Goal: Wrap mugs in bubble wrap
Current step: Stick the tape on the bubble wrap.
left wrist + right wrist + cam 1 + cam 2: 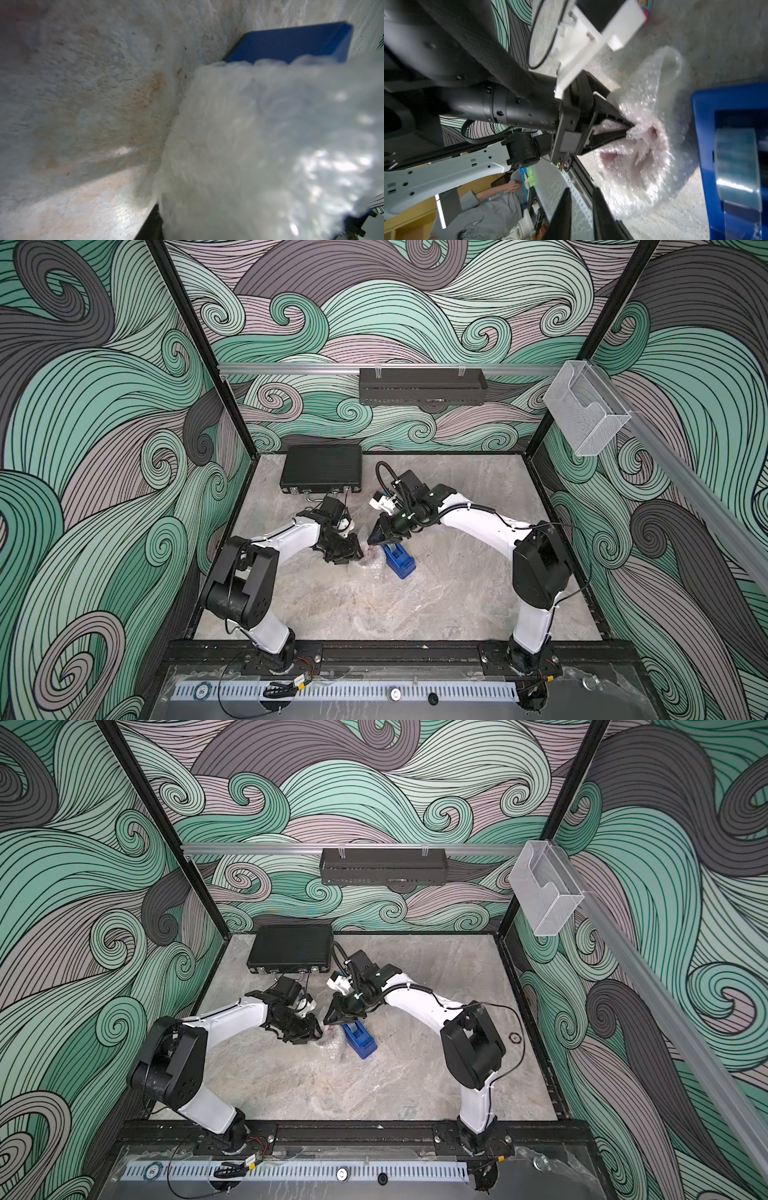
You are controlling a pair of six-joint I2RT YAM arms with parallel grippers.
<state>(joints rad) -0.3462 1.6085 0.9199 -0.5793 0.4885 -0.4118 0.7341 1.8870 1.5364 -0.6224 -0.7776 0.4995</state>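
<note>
Mostly hidden, the mug [639, 158] shows only as a reddish smear through the bubble wrap [654, 93] bundled round it; its white outside cannot be made out. The bundle lies mid-table [415, 605], just beside the blue tape dispenser [704, 124] (itself cut off by the frame edge in the right wrist view), and whether the two touch I cannot tell. In both top views the wrap is little more than a glint with a red spot. The left gripper [630, 127] pinches a fold of the plastic; whether it also catches the rim is unclear. The left wrist view is blurred and largely filled by wrap. The right gripper [581, 188] hangs near the bundle, fingers almost pressed together, nothing between them.
</note>
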